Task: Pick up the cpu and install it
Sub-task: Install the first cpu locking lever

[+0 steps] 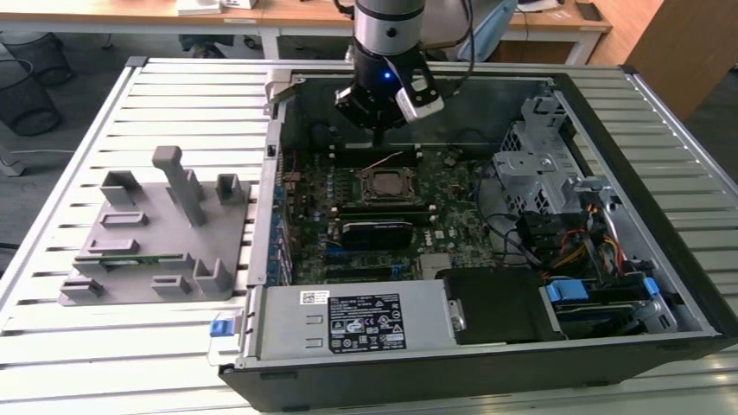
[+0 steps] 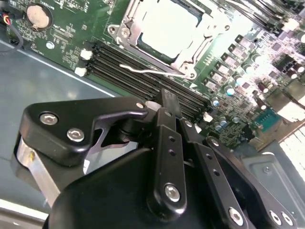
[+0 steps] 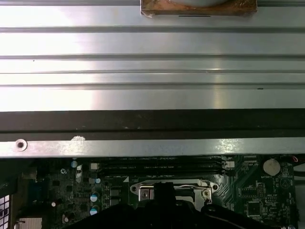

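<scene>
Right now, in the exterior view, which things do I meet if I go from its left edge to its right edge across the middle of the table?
Grey fixture block → cpu seated in the motherboard socket, with the gripper above it → silver drive cage → right wall of the computer case.

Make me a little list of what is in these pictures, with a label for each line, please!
place: open computer case on a slatted metal table
cpu: silvery square sitting in the motherboard socket
gripper: above the board, just behind the socket in the exterior view; holds nothing that I can see
fingers: cannot tell if open or shut
grey fixture block: on the table, at the exterior view's left of the case
</scene>
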`<control>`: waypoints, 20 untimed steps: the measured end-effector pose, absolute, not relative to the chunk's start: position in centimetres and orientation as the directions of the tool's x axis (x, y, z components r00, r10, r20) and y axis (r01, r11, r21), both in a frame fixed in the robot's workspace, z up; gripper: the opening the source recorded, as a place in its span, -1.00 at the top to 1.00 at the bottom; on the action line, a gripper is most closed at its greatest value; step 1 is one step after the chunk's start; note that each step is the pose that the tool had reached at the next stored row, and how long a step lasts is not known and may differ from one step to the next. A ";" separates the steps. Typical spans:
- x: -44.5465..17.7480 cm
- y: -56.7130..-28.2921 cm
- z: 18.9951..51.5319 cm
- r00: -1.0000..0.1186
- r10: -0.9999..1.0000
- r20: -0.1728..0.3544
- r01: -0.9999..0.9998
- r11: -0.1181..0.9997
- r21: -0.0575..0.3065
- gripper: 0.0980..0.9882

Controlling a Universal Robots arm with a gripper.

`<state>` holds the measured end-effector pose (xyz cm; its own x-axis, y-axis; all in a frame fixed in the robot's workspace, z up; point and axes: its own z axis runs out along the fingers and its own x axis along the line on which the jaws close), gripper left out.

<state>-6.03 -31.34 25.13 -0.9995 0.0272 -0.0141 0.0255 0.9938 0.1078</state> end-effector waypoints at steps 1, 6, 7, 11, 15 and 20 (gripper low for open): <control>-6.0 -31.3 25.1 -1.000 0.027 -0.014 0.025 0.994 0.108 0.98; -5.9 -31.4 24.7 -1.000 0.023 -0.014 0.021 0.994 0.107 0.98; -5.9 -31.4 24.7 -1.000 0.022 -0.014 0.020 0.994 0.107 0.98; -5.7 -31.4 24.4 -1.000 0.017 -0.014 0.016 0.994 0.107 0.98; -5.4 -31.4 24.1 -1.000 0.004 -0.014 0.002 0.994 0.107 0.98; -5.2 -31.4 23.8 -1.000 0.001 -0.014 -0.001 0.994 0.105 0.98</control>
